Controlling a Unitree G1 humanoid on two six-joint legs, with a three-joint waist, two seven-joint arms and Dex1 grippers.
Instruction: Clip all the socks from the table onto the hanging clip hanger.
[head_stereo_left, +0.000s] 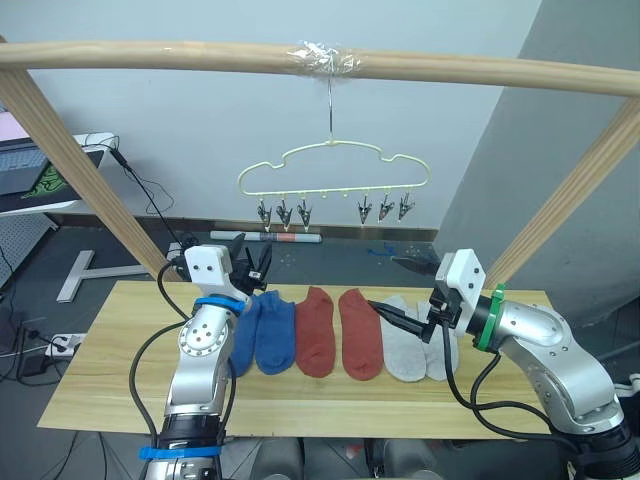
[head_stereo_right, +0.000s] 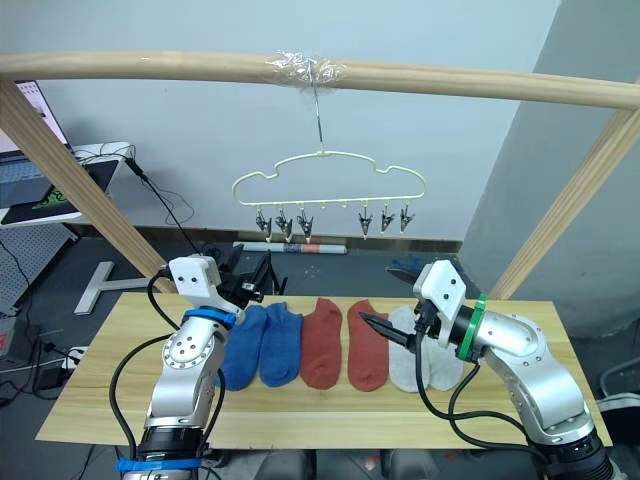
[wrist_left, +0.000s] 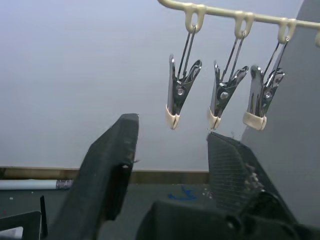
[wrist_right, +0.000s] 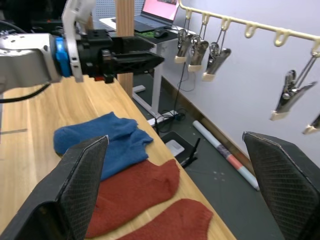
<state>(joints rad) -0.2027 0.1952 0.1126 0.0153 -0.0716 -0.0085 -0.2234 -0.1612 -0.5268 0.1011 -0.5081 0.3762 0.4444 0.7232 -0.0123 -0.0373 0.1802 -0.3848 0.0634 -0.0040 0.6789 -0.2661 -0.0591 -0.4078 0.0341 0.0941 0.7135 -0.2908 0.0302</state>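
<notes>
Six socks lie side by side on the table (head_stereo_left: 110, 385): two blue socks (head_stereo_left: 262, 335), two rust-red socks (head_stereo_left: 338, 332) and two light grey socks (head_stereo_left: 415, 348). The pale-yellow clip hanger (head_stereo_left: 333, 168) hangs by its hook from the top pole, and its silver clips (wrist_left: 177, 95) are bare. My left gripper (head_stereo_left: 253, 265) is open, raised over the far ends of the blue socks and pointing up toward the left clips. My right gripper (head_stereo_left: 385, 312) is open, raised over the gap between the red and grey socks. Neither gripper holds anything.
A round wooden pole frame (head_stereo_left: 320, 62) spans the table, with slanted legs at both far corners. Behind the table, a rolled tube (head_stereo_left: 265, 237) lies on the floor. A desk with a laptop (head_stereo_left: 30, 165) stands at the far left.
</notes>
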